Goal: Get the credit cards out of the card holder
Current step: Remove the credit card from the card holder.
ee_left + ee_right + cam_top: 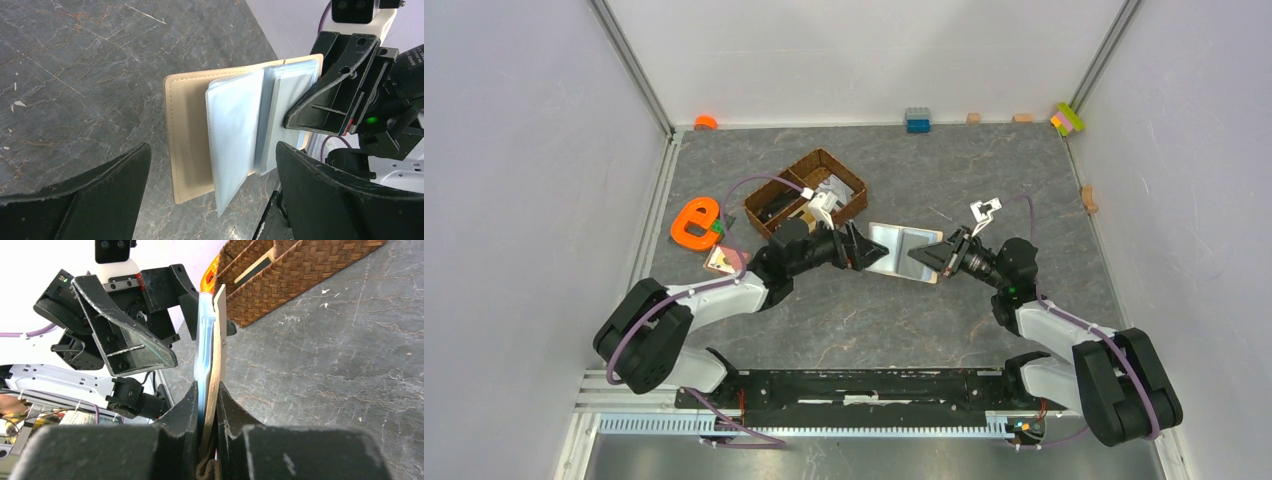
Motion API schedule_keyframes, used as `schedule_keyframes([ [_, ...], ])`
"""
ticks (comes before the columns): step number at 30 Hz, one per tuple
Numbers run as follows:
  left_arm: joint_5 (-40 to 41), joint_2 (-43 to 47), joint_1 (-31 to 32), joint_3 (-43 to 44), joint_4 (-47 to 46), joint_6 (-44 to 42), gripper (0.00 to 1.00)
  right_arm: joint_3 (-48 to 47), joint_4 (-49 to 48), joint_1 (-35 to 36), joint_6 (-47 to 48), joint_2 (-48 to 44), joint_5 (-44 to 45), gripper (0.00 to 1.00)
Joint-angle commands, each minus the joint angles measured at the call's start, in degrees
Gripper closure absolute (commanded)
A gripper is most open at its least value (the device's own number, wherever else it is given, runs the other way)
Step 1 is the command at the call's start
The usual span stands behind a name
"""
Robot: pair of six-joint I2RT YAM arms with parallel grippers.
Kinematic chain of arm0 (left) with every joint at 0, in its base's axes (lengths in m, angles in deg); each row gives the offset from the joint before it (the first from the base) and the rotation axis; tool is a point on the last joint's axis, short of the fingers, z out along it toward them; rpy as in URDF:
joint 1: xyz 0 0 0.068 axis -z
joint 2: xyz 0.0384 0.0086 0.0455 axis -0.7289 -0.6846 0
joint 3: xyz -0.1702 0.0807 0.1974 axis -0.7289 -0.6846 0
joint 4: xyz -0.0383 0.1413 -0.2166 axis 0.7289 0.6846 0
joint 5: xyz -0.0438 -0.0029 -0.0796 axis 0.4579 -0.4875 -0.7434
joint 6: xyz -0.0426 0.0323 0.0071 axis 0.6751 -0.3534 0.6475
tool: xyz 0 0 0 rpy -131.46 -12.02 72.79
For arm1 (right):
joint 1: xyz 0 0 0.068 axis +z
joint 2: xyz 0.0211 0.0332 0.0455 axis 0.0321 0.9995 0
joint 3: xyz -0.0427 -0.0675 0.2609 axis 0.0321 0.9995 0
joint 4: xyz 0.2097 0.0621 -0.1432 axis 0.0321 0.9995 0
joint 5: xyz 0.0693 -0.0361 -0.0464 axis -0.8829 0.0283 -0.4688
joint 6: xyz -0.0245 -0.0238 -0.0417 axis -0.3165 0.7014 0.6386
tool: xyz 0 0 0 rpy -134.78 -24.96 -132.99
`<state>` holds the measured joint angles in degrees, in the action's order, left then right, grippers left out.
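Your right pincer [207,390] is pinching the beige folding card holder [190,125] mid-frame; your left pincer [212,149] is hanging spread wide.

There is one wallet [902,250] at mid-frame, between two grippers: the left gripper [869,248] and the right gripper [922,256]. One wicker basket [819,190] sits above it. One orange letter toy [694,222] and one pinkish card [724,260] lie at left. Five small blocks [917,120] line the top edge, and one wooden piece [1088,198] lies at right.
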<state>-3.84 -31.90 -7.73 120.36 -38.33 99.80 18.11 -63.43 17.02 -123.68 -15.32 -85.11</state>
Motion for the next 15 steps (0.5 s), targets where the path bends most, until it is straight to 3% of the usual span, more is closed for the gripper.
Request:
schedule_keyframes([
  [1, -1.13, 1.87, -0.22, -1.11, -4.94, 1.36, 0.00, -1.00, -6.33, 0.87, -1.75, 0.23, -1.72, 0.99],
  [7, -6.43, -0.27, -0.57, -0.84, -10.04, 4.45, 0.02, -0.25, -12.49, 1.77, -6.05, 1.29, -3.67, 0.99],
  [15, -11.63, -0.02, -0.88, -2.27, -18.21, 10.37, 0.65, 0.47, -11.74, 2.97, -5.28, 1.30, -1.75, 0.97],
])
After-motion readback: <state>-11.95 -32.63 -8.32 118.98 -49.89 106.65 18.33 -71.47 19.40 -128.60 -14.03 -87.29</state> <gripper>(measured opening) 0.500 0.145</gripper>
